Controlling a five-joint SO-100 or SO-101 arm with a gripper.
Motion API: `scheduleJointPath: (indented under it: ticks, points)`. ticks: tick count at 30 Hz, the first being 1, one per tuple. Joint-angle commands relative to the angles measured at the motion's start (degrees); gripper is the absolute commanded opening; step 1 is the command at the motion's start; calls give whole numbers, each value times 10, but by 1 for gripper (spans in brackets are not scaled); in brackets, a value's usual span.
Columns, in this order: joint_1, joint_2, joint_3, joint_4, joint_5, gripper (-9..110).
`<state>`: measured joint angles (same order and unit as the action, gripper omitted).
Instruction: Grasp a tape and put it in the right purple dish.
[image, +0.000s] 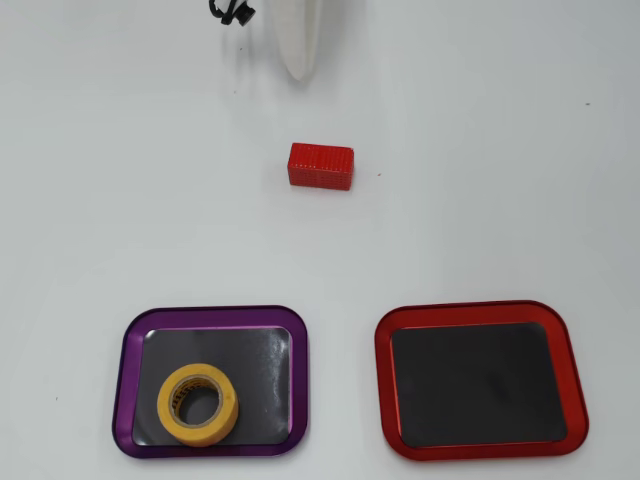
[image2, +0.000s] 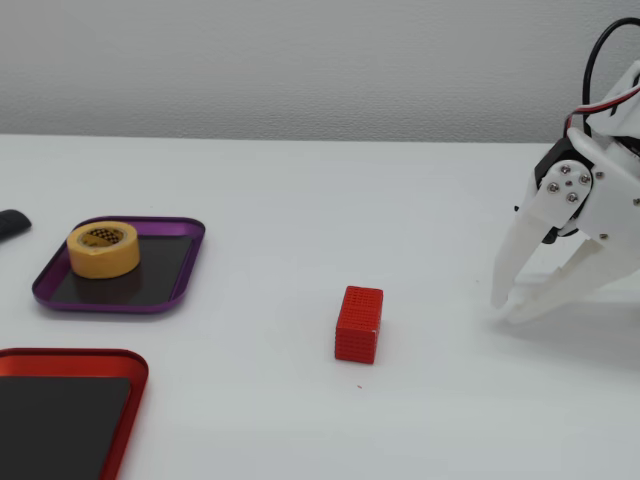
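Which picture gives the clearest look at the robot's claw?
The fixed view: the claw shows whole from the side, fingertips together and empty near the table. The overhead view shows only a white tip at the top edge.

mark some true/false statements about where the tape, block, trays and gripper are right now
1. The tape lies in the purple tray. True.
2. The red tray holds the red block. False: the red tray holds nothing; the block stands on the bare table.
3. The gripper holds nothing. True: its fingertips are together near the table, apart from the block.
4. The tape stands on its edge. False: it lies flat, hole facing up.
5. In the overhead view the purple tray is left of the red tray. True.
6. The gripper touches the block. False: bare table shows between them in the fixed view.
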<state>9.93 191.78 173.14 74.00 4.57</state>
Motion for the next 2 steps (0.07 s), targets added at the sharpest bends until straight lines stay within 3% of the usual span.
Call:
scheduleJointPath:
  ticks: [1,2]
  points:
    - [-3,40,3,-2,4,0]
    - [-3,40,3,-2,4,0]
